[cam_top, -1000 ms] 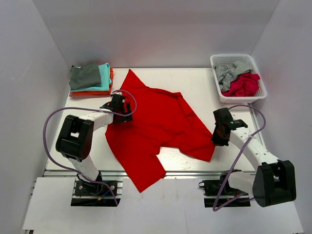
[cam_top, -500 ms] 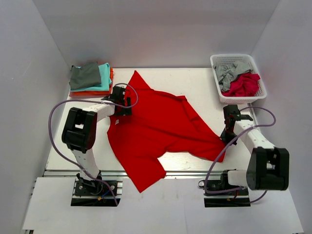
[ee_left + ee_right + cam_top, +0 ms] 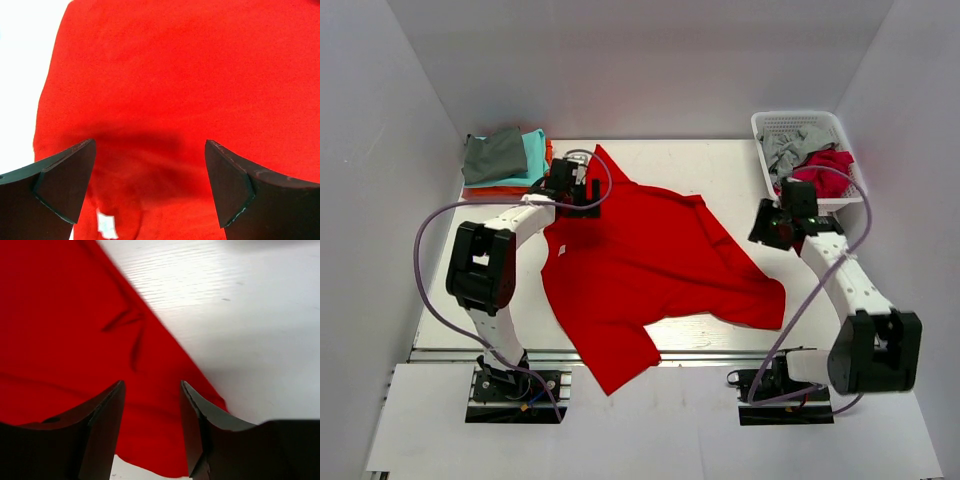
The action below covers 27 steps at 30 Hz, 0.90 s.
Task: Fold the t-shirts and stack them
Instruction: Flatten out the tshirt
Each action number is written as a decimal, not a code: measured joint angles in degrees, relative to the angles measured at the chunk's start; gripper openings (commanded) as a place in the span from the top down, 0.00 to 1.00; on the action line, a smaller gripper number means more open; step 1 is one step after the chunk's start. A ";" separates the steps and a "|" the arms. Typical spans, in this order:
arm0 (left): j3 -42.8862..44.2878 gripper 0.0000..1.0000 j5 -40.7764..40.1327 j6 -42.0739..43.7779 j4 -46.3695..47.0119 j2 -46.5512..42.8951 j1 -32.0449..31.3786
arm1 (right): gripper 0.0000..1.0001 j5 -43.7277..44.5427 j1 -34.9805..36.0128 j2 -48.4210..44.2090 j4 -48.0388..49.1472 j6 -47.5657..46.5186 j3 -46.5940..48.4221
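Well, my left gripper [image 3: 150, 143] gapes wide over the red t-shirt [image 3: 650, 270], gripping nothing. My right gripper [image 3: 152, 384] is parted too, empty.

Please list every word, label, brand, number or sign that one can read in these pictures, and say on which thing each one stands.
No text can be read in any view.
Small white label on the bright red cloth t-shirt, seen in the left wrist view: too blurred to read.
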 measured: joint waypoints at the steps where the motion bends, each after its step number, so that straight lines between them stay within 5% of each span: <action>1: 0.81 0.00 0.96 0.00 0.20 0.07 -0.02 | 0.47 -1.99 0.81 1.97 1.16 -0.52 0.57; 14: 3.54 0.00 7.58 -2.10 2.93 8.13 -0.24 | 0.47 -14.27 7.34 27.93 10.10 -2.38 11.98; 27: 2.95 0.00 7.93 -2.56 2.99 8.63 -0.24 | 0.44 -10.27 8.83 31.15 7.78 0.02 13.60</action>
